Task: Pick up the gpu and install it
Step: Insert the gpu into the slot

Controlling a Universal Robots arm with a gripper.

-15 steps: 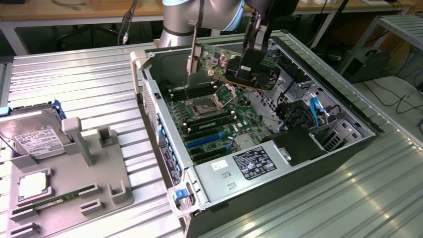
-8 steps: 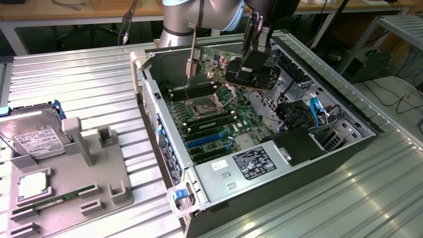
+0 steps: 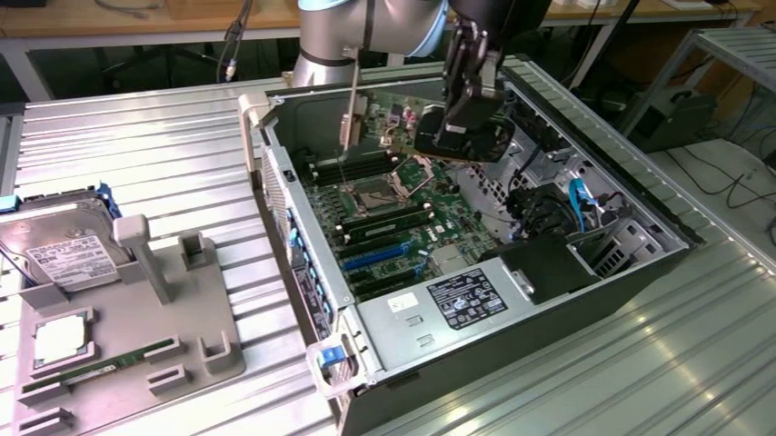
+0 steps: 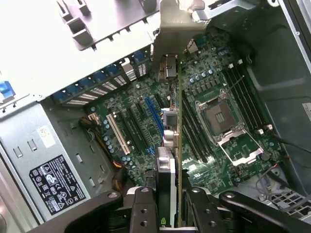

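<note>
Over the open computer case (image 3: 612,163), the gpu (image 4: 171,145) is hanging edge-on, its long axis running from the gripper (image 4: 170,206), which is clamping its near end, out to the silver bracket (image 4: 175,22) by the slotted rear wall, above the motherboard (image 4: 214,80). That case is lying on a ribbed metal table (image 3: 158,154), a grey tray (image 3: 182,336) on the exterior view's left is carrying a hard drive (image 3: 67,250) and a memory stick (image 3: 104,368), and wooden benches (image 3: 122,18) are standing behind. The card is showing as a thin strip with dark and silver parts on one face.

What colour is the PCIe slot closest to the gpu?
Blue; the slot shows best in the wrist view.
</note>
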